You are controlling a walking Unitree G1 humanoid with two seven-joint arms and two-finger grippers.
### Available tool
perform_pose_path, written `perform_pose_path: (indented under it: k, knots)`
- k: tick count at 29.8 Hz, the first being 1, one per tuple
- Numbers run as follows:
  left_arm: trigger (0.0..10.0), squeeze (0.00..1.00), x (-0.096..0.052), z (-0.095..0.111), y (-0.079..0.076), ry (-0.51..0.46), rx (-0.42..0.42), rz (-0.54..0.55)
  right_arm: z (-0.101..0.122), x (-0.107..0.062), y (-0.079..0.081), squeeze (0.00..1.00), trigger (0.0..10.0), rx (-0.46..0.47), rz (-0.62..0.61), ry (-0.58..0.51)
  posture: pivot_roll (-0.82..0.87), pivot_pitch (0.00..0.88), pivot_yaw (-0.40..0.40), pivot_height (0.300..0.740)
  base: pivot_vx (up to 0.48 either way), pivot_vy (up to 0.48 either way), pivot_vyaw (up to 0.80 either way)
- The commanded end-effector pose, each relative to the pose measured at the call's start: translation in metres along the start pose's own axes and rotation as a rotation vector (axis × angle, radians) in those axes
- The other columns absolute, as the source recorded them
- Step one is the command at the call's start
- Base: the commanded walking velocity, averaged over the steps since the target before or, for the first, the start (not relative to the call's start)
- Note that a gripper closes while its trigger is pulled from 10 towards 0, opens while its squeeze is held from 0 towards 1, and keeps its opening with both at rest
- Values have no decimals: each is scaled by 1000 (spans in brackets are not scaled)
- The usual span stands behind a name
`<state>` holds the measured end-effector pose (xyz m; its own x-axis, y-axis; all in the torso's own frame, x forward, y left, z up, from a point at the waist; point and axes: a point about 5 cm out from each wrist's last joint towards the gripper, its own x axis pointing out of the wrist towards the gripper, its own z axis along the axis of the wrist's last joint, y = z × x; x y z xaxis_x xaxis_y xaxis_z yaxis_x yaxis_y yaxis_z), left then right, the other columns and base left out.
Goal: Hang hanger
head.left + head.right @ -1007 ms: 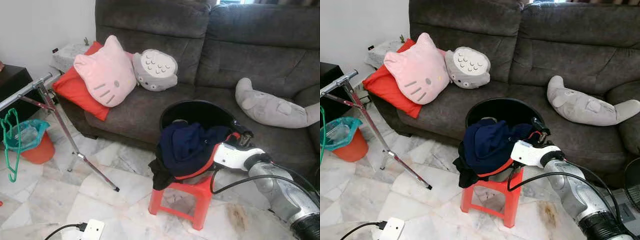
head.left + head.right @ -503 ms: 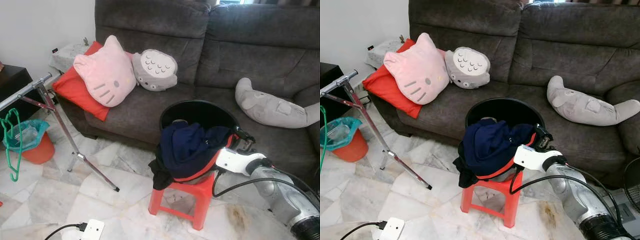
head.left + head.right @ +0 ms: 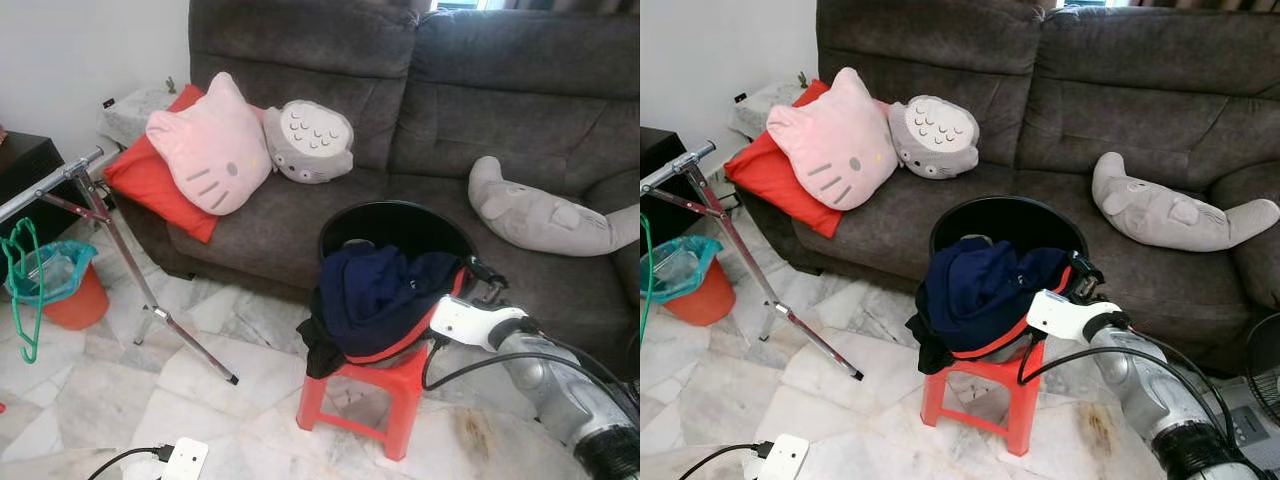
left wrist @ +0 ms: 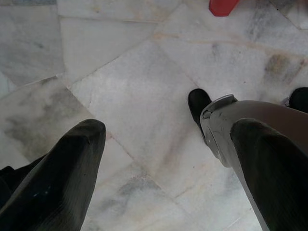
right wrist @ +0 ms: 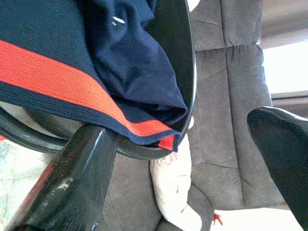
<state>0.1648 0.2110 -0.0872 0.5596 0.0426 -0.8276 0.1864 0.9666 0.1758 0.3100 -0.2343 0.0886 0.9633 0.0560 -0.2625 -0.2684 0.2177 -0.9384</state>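
Right claw [image 5: 187,144] gapes beside the black basin [image 5: 185,62]; green hanger [image 3: 22,290] hangs leftward.

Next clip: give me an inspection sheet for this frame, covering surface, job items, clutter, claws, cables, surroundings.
Surface: marble floor.
Job's things: green hanger hangs on the metal rack.
Clutter: navy clothes spill from a black basket on a red stool; orange bin.
Claws: right claw open at the basket rim; left claw open above the floor.
Cables: black cables on both arms.
Surroundings: grey sofa with plush cushions.
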Motion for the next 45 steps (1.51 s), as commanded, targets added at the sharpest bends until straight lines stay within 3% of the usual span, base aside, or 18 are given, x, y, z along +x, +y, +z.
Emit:
perform_pose_path:
  k: [1,5,9,12,13,16,23,33,42,43,44,45]
  knots:
    - [10000,0,-1,-2,3,5,14,9,3,4,-8,0,10000,-1,-26,-5,9,0,17,740,0,0,0]
    - [10000,0,-1,-1,4,3,15,11,9,11,-16,0,10000,20,-42,-26,11,0,19,740,0,0,0]
    - [10000,0,0,-1,3,3,16,11,11,14,-14,0,10000,39,1,-37,11,0,19,740,0,0,0]
    - [10000,0,0,-1,3,3,16,11,13,16,-10,0,10000,53,46,-40,11,0,19,740,0,0,0]
    - [10000,0,0,-1,3,1,16,11,12,16,2,0,10000,58,134,-31,12,0,18,740,0,0,0]
    - [10000,0,0,0,3,0,17,12,11,15,11,0,10000,52,200,-21,15,0,17,740,0,0,0]
    - [10000,0,0,1,4,-4,26,14,9,20,5,0,10000,66,169,-12,16,0,19,740,0,0,0]
    - [10000,0,0,2,4,-8,32,13,-10,27,-12,0,10000,141,105,96,19,0,24,740,0,0,0]
    - [10000,0,0,2,5,-10,38,16,-2,30,0,0,9686,216,247,51,25,0,24,740,0,0,0]
    - [10000,0,0,2,5,-10,39,16,-1,31,1,0,8039,216,250,51,25,0,24,740,0,0,0]
    - [10000,0,0,2,5,-12,40,17,1,33,2,0,0,218,262,48,27,0,24,740,0,0,0]
    - [10000,0,0,3,5,-12,41,17,1,34,2,0,0,221,266,47,27,0,24,740,0,0,0]
